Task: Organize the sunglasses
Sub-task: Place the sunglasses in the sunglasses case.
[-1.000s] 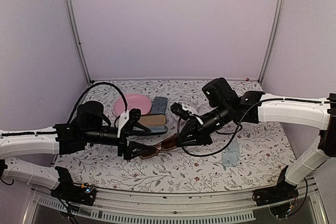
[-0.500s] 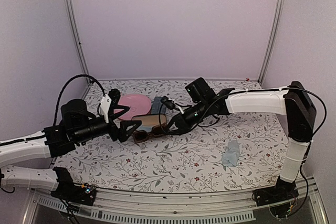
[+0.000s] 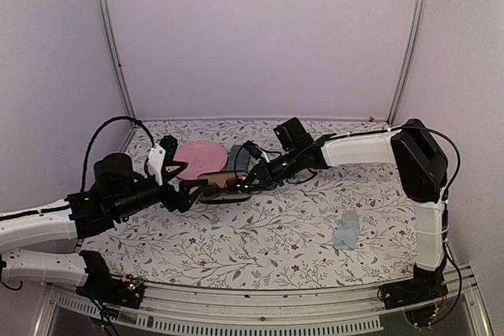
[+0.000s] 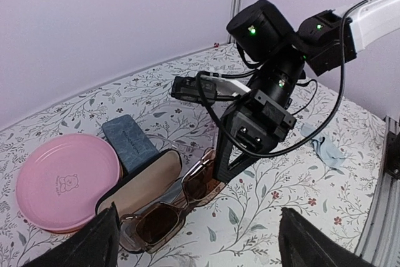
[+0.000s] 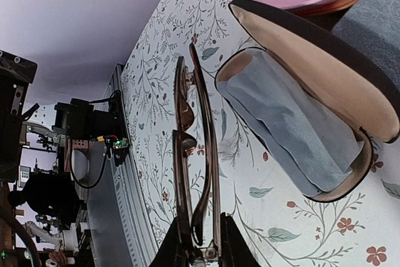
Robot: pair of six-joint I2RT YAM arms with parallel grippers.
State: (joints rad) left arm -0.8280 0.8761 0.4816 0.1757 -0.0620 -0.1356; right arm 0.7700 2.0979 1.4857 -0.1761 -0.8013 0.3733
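Plain lilac walls (image 3: 260, 37), metal corner posts (image 3: 110, 37), floral-print tabletop (image 3: 276, 245), even light.

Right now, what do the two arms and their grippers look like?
The left arm and right arm are white tubular links with black joints and black wrist sections; black cables loop along them. The left gripper and right gripper have black angular fingers, and small green lights glow on the right wrist.
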